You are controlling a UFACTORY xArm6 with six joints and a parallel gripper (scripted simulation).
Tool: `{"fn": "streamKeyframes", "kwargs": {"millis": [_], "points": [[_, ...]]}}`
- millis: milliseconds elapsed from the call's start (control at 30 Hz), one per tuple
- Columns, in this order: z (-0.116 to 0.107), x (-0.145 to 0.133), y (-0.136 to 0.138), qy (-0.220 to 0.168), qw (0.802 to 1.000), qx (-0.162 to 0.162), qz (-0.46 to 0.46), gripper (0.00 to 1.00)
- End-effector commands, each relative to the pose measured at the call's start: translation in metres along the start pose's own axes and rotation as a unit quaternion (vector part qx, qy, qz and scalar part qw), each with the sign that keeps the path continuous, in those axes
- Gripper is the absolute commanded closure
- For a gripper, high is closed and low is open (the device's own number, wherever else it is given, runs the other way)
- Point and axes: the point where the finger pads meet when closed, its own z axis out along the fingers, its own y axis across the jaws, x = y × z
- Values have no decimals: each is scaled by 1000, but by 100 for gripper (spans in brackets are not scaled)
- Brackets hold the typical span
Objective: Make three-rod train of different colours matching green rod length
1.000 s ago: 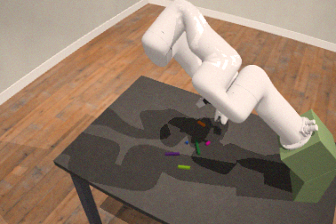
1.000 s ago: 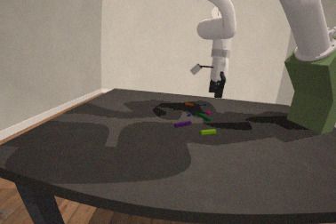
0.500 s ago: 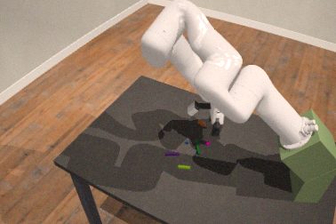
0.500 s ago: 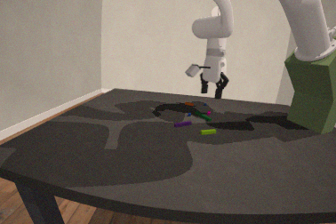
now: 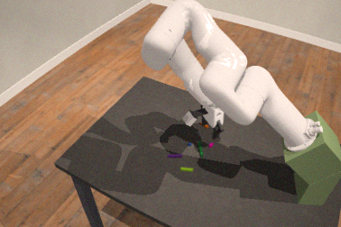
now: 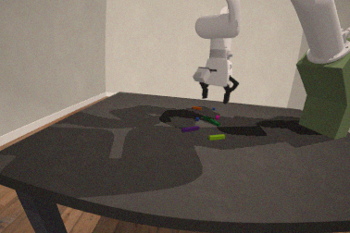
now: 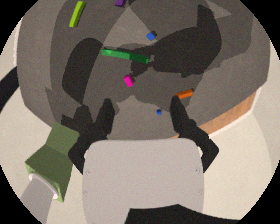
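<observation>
Black-fingered gripper (image 5: 210,122) (image 6: 216,98) (image 7: 141,103), spread wide, above a dark table (image 5: 135,183) (image 6: 278,178) (image 7: 36,75) bearing loose rods.

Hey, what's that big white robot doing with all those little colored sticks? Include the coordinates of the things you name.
The robot's gripper (image 5: 210,122) (image 6: 216,99) (image 7: 141,103) is open and holding nothing, up above the table (image 5: 149,205) (image 6: 278,178) (image 7: 36,95). It is meant to line up three sticks of different colours, like a train as long as the green rod (image 5: 200,149) (image 6: 212,120) (image 7: 123,54). No train is made: the sticks lie scattered, with gaps between them.
</observation>
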Motion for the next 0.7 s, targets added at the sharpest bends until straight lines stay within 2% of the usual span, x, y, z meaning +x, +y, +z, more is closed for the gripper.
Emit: {"fn": "streamKeyframes", "kwargs": {"millis": [0,200,433,500,667], "points": [[-1,12,2,-1,996,-8,-83,0],[-2,24,3,-1,986,-9,-167,0],[-3,41,4,0,963,-11,-268,0],[-3,41,4,0,963,-11,-268,0],[-4,49,4,0,949,-12,-316,0]]}}
